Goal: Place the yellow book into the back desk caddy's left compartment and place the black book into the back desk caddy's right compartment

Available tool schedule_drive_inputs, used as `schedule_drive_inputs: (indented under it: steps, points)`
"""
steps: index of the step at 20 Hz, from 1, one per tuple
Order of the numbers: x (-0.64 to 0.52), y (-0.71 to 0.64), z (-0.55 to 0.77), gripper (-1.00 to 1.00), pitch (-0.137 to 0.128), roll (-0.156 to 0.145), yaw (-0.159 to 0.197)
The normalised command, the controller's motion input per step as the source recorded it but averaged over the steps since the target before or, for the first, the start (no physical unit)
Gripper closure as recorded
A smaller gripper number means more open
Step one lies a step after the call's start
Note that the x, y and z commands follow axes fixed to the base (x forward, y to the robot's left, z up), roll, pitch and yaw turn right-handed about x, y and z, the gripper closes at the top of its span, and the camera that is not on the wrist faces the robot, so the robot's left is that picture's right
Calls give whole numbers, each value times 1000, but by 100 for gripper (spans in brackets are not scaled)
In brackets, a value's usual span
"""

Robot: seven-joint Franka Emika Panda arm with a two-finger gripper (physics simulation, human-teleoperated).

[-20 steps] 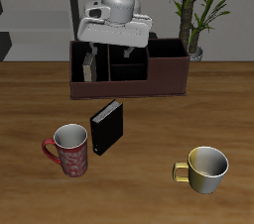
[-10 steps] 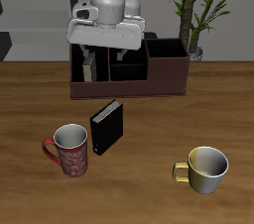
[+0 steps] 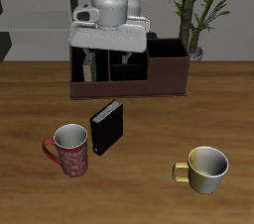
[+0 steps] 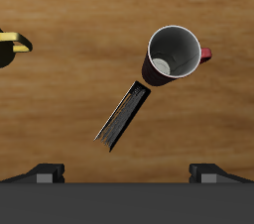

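The tool (image 3: pixel 107 57) hangs above the back desk caddy (image 3: pixel 129 77), over the end where the yellow book (image 3: pixel 89 69) stands upright in its compartment. In the wrist view the two fingers (image 4: pixel 45 173) stand wide apart with nothing between them — the tool is released and carries nothing.

The yellow book appears seated in the left compartment, so that half of the task reads as done. The right compartment (image 3: pixel 167 69) at the other end shows no book inside.

The black book (image 3: pixel 107 127) stands upright on the counter in front of the caddy, towards the counter's front edge, close beside the red mug (image 3: pixel 67 150) but apart from it. The wrist view shows its top edge as a narrow dark strip, set at an angle to the tool's fingers. A yellow mug (image 3: pixel 204 168) sits well apart, nearer the front edge.

Judgement: the black book is rigid and fairly thick, glossy and so likely slippery — moderate weight. The soundest hold is across its thickness near the top edge, at mid-length, after turning the tool to match the book's angle. An off-centre hold risks the book swinging; the nearby red mug risks a knock.
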Motion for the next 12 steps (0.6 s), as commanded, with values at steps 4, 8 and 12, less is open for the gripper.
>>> schedule_drive_inputs:
  steps: [4,8,12]
  points:
    - [273,132,-44,-100,-23,29,-89]
    - [202,85,-265,-100,-15,-15,-72]
    - [64,20,-365,-100,-34,27,-77]
